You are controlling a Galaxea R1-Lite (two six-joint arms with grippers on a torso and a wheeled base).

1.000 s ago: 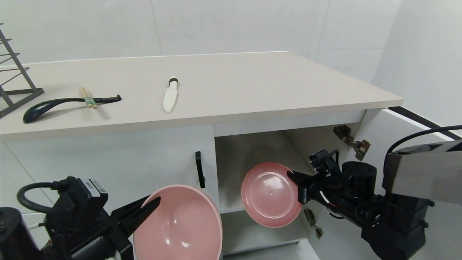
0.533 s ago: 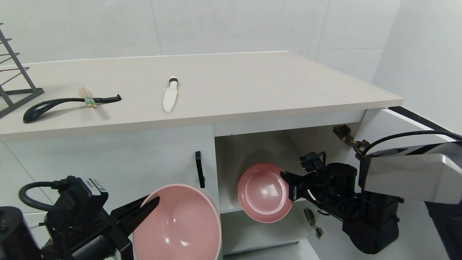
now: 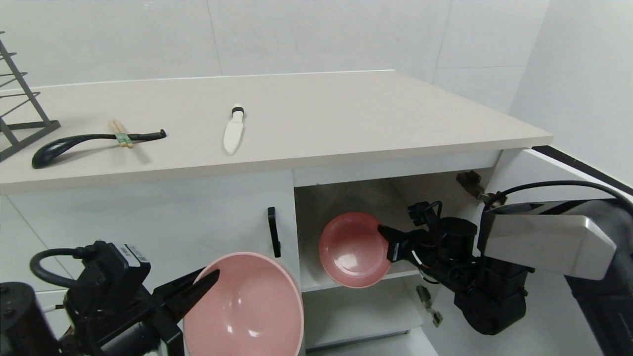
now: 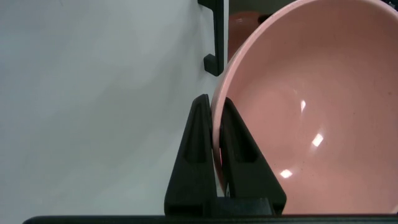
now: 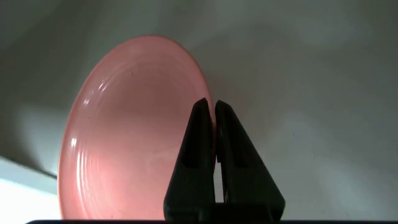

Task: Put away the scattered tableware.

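My left gripper (image 3: 200, 284) is shut on the rim of a large pink bowl (image 3: 245, 306), held low in front of the closed left cabinet door; the wrist view shows its fingers (image 4: 202, 134) pinching the bowl (image 4: 311, 106). My right gripper (image 3: 383, 235) is shut on the edge of a pink plate (image 3: 351, 249), held on edge just inside the open cabinet (image 3: 346, 198) above its shelf (image 3: 316, 284). The right wrist view has the plate (image 5: 130, 130) clamped in the gripper (image 5: 210, 115). On the countertop (image 3: 321, 118) lie a black ladle (image 3: 74, 143), chopsticks (image 3: 121, 133) and a cream knife (image 3: 233, 131).
A dark wire rack (image 3: 20, 109) stands at the counter's far left. The left cabinet door has a black handle (image 3: 273, 232). The right cabinet door (image 3: 539, 173) is swung open behind my right arm, its hinge (image 3: 470, 180) showing.
My right arm has carried the pink plate leftward and deeper into the open cabinet. The left arm and its bowl have stayed put.
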